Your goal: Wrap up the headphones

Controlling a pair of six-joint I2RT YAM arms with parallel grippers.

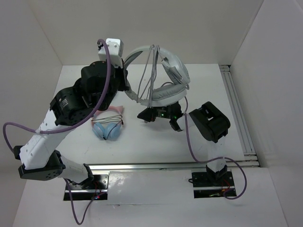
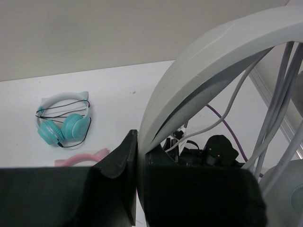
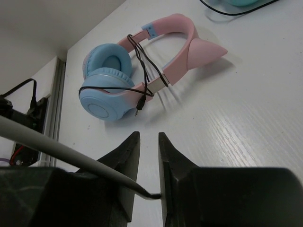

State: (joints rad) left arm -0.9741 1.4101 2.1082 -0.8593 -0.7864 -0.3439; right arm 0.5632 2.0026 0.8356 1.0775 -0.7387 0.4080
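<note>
The grey-white headphones point(image 1: 163, 78) hang in the air over the back of the table. My left gripper point(image 1: 126, 71) is shut on the left end of their wide headband point(image 2: 199, 71). Several strands of the thin grey cable point(image 1: 151, 71) run across the headband. Below the ear cups, my right gripper point(image 1: 144, 116) points left, low over the table. In the right wrist view its jaws point(image 3: 148, 137) stand a narrow gap apart. The cable point(image 3: 57, 149) comes over the left finger and crosses that gap, and its tip touches the right finger.
A pink-banded pair with blue ear cups point(image 1: 108, 124) point(image 3: 106, 78) lies on the table just ahead of the right gripper. A teal pair point(image 2: 64, 124) lies farther back. Metal rails run along the right side point(image 1: 239, 109) and the front point(image 1: 175, 165).
</note>
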